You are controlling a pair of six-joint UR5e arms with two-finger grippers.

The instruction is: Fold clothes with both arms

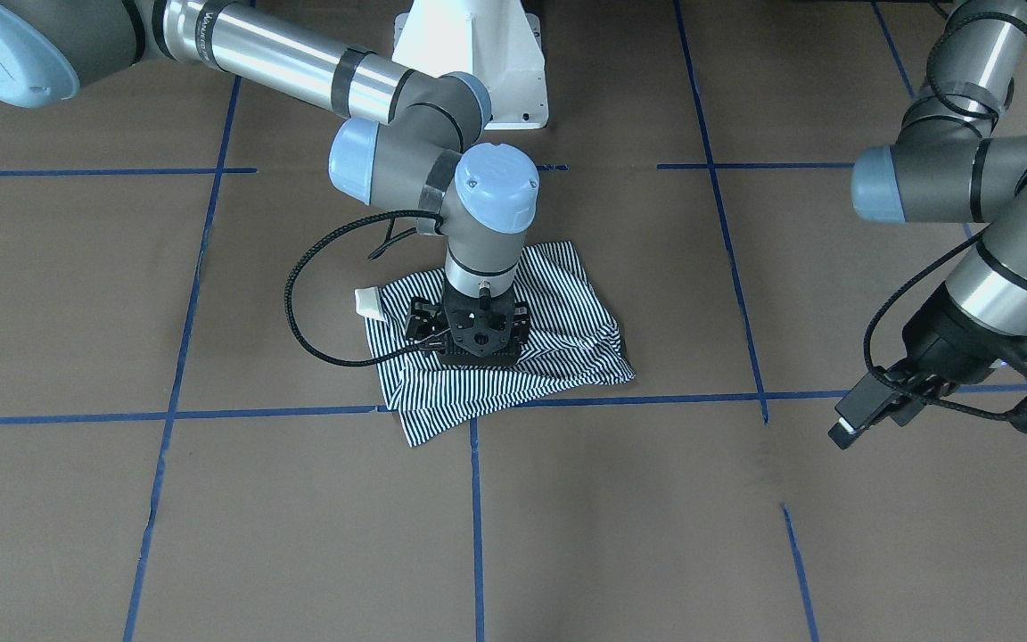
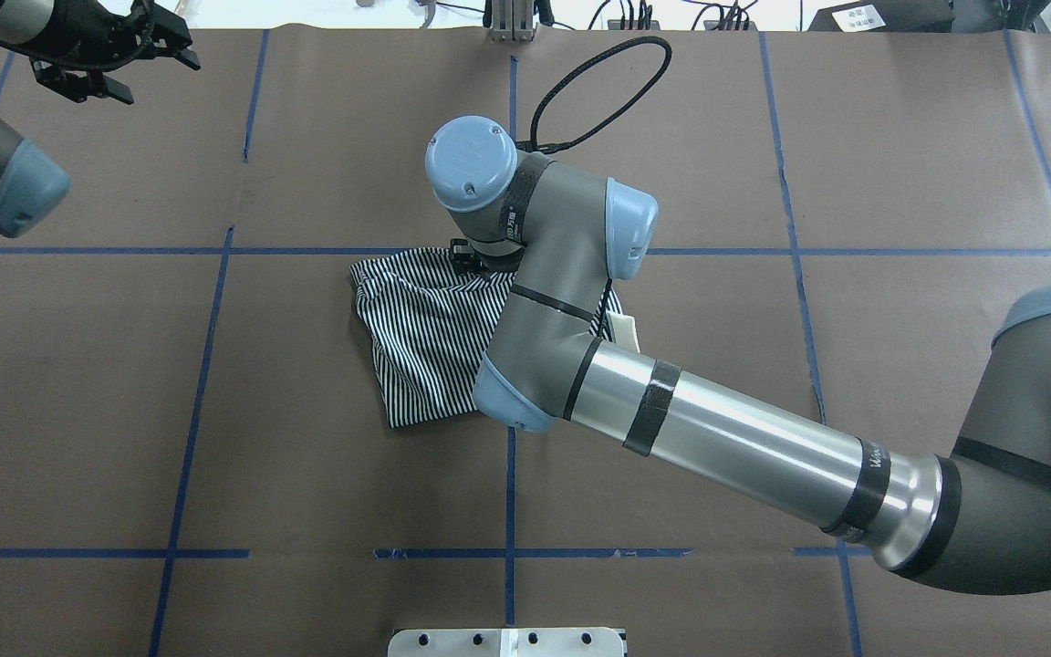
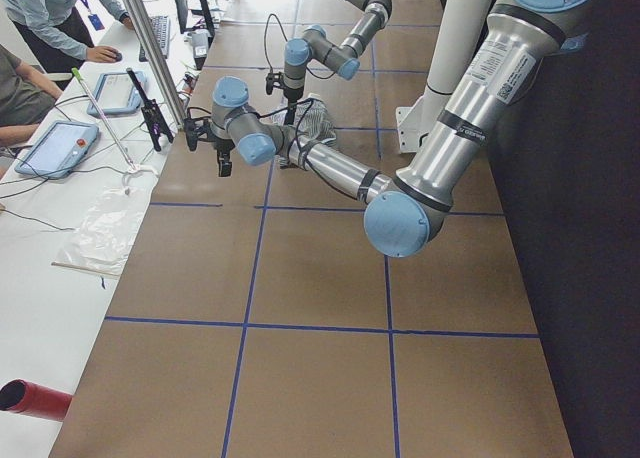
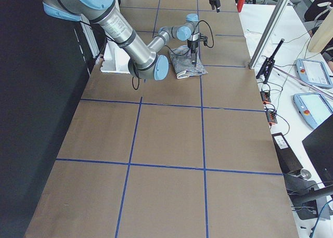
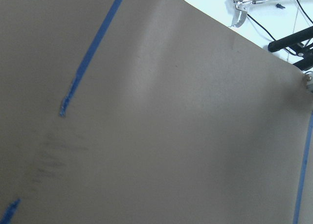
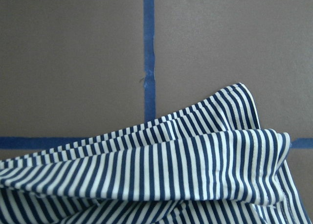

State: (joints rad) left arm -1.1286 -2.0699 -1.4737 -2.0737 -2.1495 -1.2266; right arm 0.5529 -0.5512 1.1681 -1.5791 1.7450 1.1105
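My right hand [image 1: 478, 343] is down on the middle of the striped shirt [image 1: 567, 357]. Its fingertips are hidden under the wrist, so I cannot tell whether they are wide or pinching cloth. The shirt lies bunched in a rough half-fold near the centre of the counter [image 1: 656, 535], with its collar [image 1: 371, 303] poking out. My left hand [image 2: 147, 73] hangs spread and empty, well apart. If I pull up alone from here, I may catch several layers and drag the fold crooked.

right hand [image 1: 476, 346] over shirt [image 1: 567, 349]; left hand [image 2: 153, 66] well apart.
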